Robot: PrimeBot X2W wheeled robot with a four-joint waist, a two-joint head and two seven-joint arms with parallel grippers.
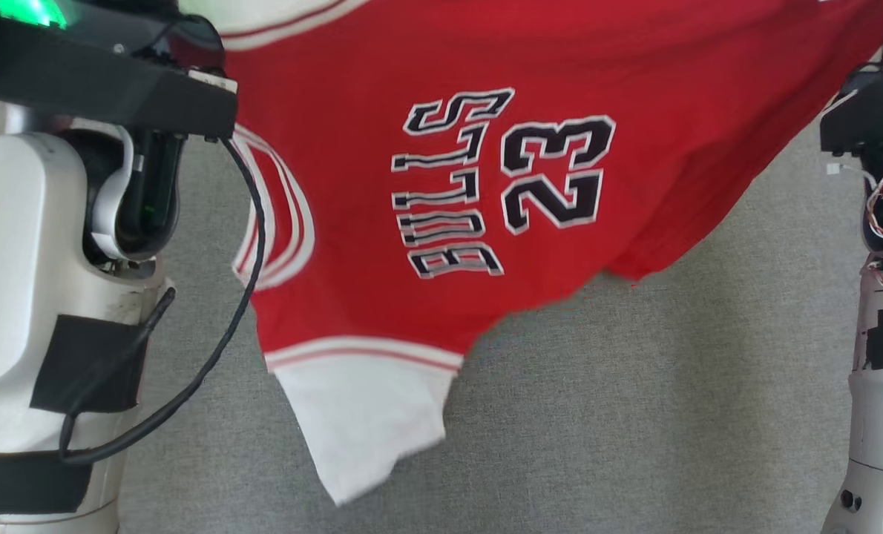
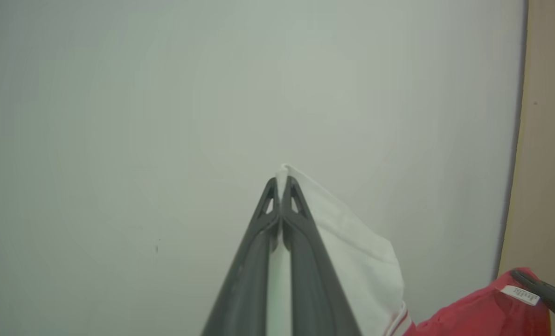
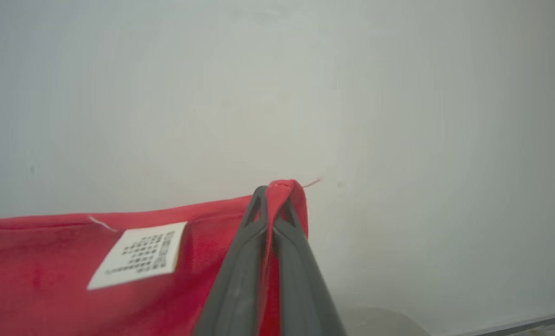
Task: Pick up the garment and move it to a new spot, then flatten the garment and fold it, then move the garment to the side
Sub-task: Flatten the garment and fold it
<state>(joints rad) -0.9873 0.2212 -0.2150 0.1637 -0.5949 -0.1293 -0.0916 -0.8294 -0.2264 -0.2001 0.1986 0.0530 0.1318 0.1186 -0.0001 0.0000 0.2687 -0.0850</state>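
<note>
Red garment (image 1: 441, 222) hangs across the middle, blocking the way straight through; black cable (image 1: 246, 297) loops just beside its left edge; grey surface (image 1: 634, 415) lies open underneath at lower right; bare wall (image 2: 165, 93) ahead.

The left gripper (image 2: 281, 186) has its two dark fingers pressed together, pinching a white edge of the garment (image 2: 352, 252) at their tips. From there the white cloth falls away to the right of the fingers and runs down into red cloth at the lower right. A small white label (image 2: 520, 295) sits on the red part, just beside a dark finger of the right gripper (image 2: 545, 295). Beyond the fingertips stands a plain pale wall (image 2: 119, 116), with a beige strip (image 2: 550, 116) far to the right.
</note>
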